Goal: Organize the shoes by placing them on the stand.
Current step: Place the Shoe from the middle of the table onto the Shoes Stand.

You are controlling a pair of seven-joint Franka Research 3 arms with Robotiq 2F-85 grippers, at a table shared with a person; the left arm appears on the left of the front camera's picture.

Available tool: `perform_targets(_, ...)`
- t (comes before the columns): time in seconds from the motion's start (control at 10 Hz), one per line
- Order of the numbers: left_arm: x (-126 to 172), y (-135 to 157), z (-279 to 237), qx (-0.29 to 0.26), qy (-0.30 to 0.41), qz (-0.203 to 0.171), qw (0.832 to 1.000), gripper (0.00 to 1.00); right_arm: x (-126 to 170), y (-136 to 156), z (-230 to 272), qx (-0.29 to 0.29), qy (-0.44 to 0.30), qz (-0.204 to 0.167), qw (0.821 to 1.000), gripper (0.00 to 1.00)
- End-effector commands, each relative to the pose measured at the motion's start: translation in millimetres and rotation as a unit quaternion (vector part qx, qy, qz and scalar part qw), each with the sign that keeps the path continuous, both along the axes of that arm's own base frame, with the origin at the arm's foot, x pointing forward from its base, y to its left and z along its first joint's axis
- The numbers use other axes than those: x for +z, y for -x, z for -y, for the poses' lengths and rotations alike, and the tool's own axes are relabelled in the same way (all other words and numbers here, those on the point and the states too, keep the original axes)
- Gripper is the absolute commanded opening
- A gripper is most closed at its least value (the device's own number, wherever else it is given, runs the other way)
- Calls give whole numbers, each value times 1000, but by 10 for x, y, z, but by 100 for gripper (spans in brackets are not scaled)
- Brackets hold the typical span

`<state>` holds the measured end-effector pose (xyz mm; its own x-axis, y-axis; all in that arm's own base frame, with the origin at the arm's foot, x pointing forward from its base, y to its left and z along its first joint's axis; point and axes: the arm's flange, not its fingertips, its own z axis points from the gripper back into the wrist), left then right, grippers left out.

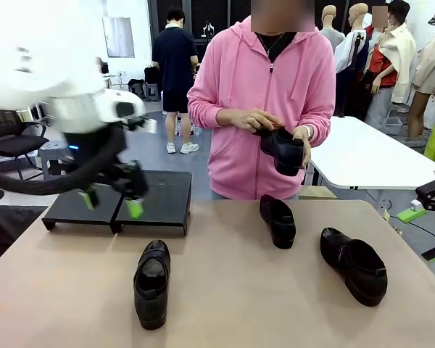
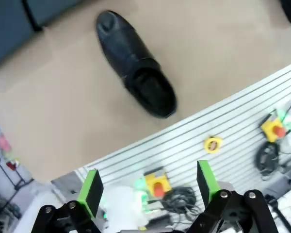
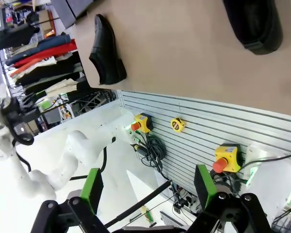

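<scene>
Three black shoes lie on the tan table: one near the front left (image 1: 152,283), one in the middle (image 1: 278,220), one at the right (image 1: 353,264). A person in a pink hoodie holds another shoe (image 1: 283,148) in both hands above the far edge. The low black stand (image 1: 163,196) sits at the far left, with nothing on its visible top. My left gripper (image 1: 112,202) hovers open in front of the stand; in its wrist view (image 2: 149,183) the front-left shoe (image 2: 136,63) lies ahead of it. My right gripper (image 1: 423,233) stands open at the right edge, off the table.
A white table (image 1: 370,156) stands behind the person on the right. In the right wrist view (image 3: 148,187), two shoes (image 3: 106,51) (image 3: 254,22) show on the table above a slatted panel (image 3: 194,126) with yellow stop buttons and cables.
</scene>
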<state>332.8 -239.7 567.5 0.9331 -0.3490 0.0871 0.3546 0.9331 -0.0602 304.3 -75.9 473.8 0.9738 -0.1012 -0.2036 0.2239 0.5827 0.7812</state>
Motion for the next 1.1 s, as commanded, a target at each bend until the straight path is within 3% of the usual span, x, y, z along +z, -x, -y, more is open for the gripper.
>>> perform_targets(0.0,-319,-249,179,71,81,-29,994,100,38,-15,17,4,-13,8,1000,100)
perform_targets(0.2,-892,-278,218,119,98,-23,988,100,38,-15,17,4,-13,8,1000,100)
perform_targets(0.3,-979,-269,240,107,135,-18,985,100,38,-15,17,4,-13,8,1000,100)
perform_targets(0.4,-1103,-249,285,107,93,-41,989,100,38,-15,17,4,-13,8,1000,100)
perform_targets(0.6,-1070,-366,263,109,101,-38,988,100,38,-15,17,4,-13,8,1000,100)
perform_targets(1.0,-1104,-333,282,104,100,-40,989,100,38,-15,17,4,-13,8,1000,100)
